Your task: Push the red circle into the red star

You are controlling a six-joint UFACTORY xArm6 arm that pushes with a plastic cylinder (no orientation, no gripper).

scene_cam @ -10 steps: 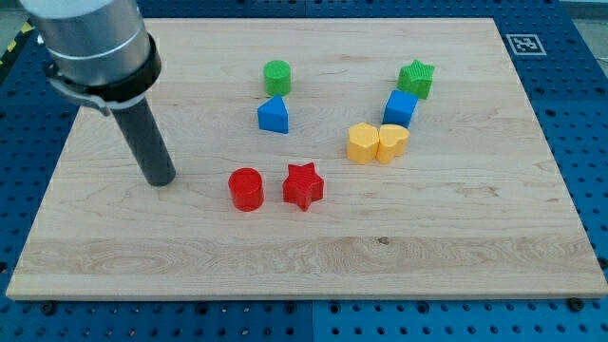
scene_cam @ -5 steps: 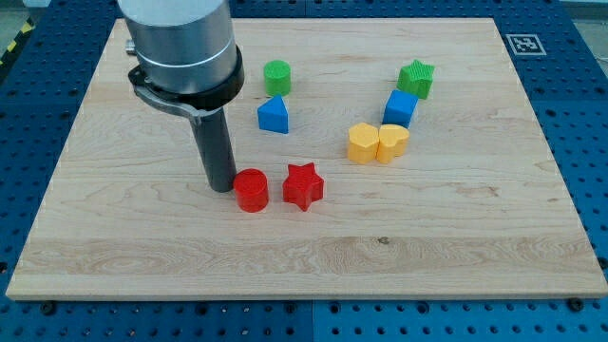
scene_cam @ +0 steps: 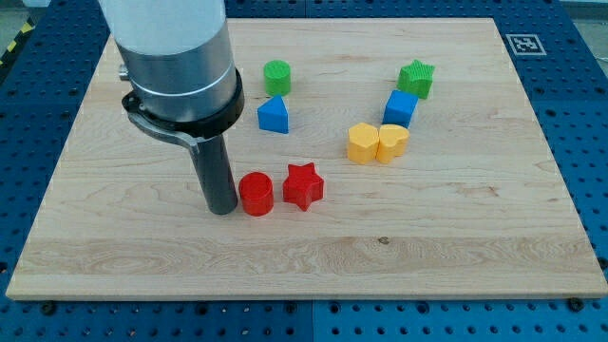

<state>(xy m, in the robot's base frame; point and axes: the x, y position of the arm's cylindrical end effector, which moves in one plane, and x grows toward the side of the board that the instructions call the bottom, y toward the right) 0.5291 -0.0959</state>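
Bright, even overhead light is falling on the table [scene_cam: 456, 237]; shadows are staying faint, and everything is looking sharp.

A single camera looks down at an angle from in front of and above a wooden board [scene_cam: 313, 256], which fills nearly the whole frame. The near edge runs along the frame's bottom; the far edge sits close to the top, narrowed by perspective. A blue perforated surface [scene_cam: 589, 123] borders the board, widest toward the far corners. A printed marker [scene_cam: 523, 44] sits at the board's upper right corner. The arm's grey housing [scene_cam: 176, 66] enters from the upper left, looming large and cropped by the top edge. There is no second view.
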